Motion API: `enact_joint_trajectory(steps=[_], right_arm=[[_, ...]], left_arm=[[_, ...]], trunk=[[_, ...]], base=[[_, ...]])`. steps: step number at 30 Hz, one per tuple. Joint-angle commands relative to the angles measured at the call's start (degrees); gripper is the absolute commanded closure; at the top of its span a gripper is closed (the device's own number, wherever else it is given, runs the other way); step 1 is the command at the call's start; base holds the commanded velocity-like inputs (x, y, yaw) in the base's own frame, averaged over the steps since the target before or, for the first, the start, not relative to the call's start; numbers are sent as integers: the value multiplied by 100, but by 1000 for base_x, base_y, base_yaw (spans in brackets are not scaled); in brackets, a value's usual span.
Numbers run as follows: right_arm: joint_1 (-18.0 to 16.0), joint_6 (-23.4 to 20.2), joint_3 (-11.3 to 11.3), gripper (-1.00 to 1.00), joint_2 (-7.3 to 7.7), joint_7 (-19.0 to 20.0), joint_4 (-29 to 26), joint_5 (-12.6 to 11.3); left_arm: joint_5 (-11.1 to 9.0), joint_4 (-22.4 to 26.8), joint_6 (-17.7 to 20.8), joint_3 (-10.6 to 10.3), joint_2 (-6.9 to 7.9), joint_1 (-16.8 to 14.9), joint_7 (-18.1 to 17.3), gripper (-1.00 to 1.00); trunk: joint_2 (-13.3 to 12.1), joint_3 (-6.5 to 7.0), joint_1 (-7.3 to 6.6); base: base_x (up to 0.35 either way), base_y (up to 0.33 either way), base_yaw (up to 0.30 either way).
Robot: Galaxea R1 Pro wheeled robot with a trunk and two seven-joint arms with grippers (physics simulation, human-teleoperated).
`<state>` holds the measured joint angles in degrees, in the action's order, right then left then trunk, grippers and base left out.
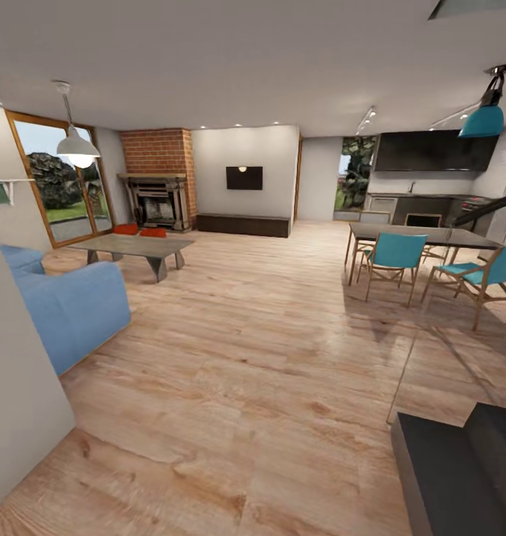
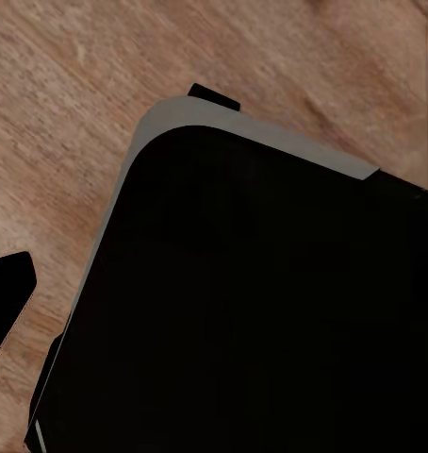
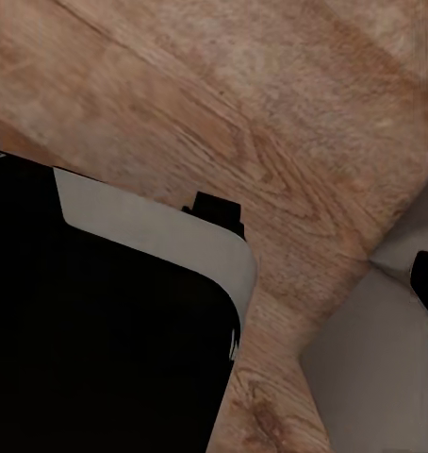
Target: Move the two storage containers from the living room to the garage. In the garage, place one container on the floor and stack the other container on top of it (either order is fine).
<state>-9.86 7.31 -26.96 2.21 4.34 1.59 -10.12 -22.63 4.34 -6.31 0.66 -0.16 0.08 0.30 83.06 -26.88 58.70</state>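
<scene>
Far across the living room, the two storage containers [image 1: 125, 228] [image 1: 153, 232] sit as small orange-red shapes on the wood plank floor. They lie in front of the dark fireplace [image 1: 158, 201], just behind the low coffee table [image 1: 138, 246]. In the left wrist view, one dark fingertip [image 2: 8, 288] hangs over the planks beside my black, grey-edged base [image 2: 252, 302]. In the right wrist view, a dark fingertip [image 3: 427, 278] shows at the edge, near the same base [image 3: 101, 330]. Neither view shows whether the jaws hold anything. The garage is out of view.
A blue sofa [image 1: 67, 305] stands at the left, with a pale wall corner [image 1: 15, 417] close beside me. A dining table [image 1: 424, 237] with teal chairs [image 1: 393, 257] is at the right. A dark block [image 1: 461, 469] sits low right. Open planks stretch ahead through the middle.
</scene>
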Motion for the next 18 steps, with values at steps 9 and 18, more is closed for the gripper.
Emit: enact_joint_trajectory(steps=[9, 18], right_arm=[[-7, 28, -64, -100, 8, 59, 17, -41], [-7, 35, -67, -100, 8, 67, 17, -41]], left_arm=[[-22, 7, -19, 4, -1, 1, 1, -100], [-22, 5, -16, 4, -1, 1, 5, -100]], trunk=[[2, -5, 3], [2, -5, 3]], base=[[325, 57, -19], [325, 72, 0]])
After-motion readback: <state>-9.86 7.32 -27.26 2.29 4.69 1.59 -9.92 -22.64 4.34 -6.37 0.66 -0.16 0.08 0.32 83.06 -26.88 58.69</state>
